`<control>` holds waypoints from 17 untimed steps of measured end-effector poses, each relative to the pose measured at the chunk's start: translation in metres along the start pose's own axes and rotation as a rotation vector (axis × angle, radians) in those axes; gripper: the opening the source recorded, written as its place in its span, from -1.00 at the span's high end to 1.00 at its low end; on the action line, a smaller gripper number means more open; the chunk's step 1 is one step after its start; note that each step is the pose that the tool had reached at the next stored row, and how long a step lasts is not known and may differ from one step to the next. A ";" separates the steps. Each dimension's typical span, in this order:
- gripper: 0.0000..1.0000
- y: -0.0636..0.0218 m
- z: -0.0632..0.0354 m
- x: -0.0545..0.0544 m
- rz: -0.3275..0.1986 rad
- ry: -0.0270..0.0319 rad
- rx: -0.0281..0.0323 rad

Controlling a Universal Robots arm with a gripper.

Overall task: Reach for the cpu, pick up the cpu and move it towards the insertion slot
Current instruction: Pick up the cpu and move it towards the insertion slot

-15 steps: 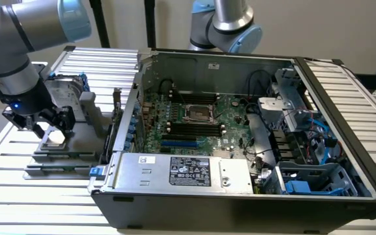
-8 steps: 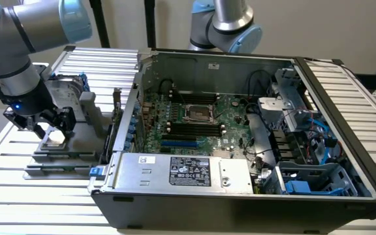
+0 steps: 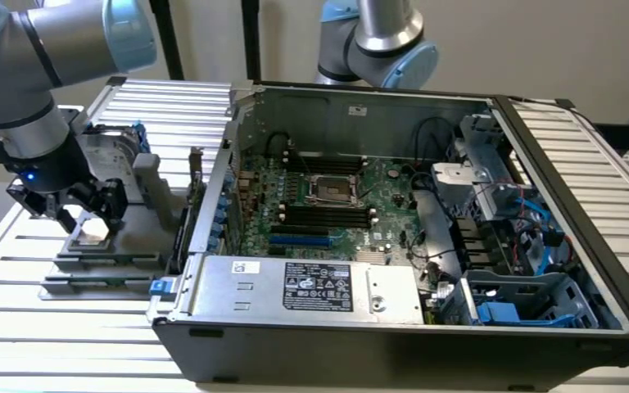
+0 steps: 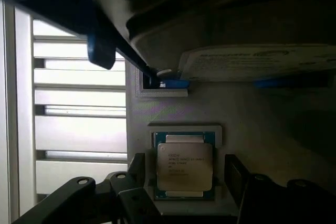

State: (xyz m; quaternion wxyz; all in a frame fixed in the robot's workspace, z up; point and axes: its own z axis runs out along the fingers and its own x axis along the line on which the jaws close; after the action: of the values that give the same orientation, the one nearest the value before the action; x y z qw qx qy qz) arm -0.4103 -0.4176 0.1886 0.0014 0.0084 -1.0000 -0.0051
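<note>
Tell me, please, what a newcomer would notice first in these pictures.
The open computer case sits mid-frame in the exterior view, its square socket on the green board. At that view's left, the open tool hangs over the silver chip, straddling it.

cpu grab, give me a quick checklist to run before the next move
1. Gripper open: ok, jaws stand wide.
2. Gripper lined up on the cpu: ok, the cpu lies between the jaws in the wrist view.
3. cpu flat in its holder: ok.
4. cpu gripped: not ok, jaws not closed on it.
5. Slot ready to take the cpu: cannot tell, its frame and dark centre show but no detail.
6. Case open above the slot: ok.
</note>
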 end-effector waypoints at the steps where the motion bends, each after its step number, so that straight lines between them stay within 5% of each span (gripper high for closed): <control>1: -0.42 0.0003 0.0003 0.000 0.000 -0.0001 0.0045; 4: -0.42 0.0007 0.0005 0.000 0.000 0.0004 0.0133; 17: -0.42 0.0021 0.0014 -0.001 -0.004 0.0006 0.0139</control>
State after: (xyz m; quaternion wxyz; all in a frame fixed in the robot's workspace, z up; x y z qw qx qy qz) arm -0.4096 -0.4155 0.1873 0.0016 0.0106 -0.9999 0.0018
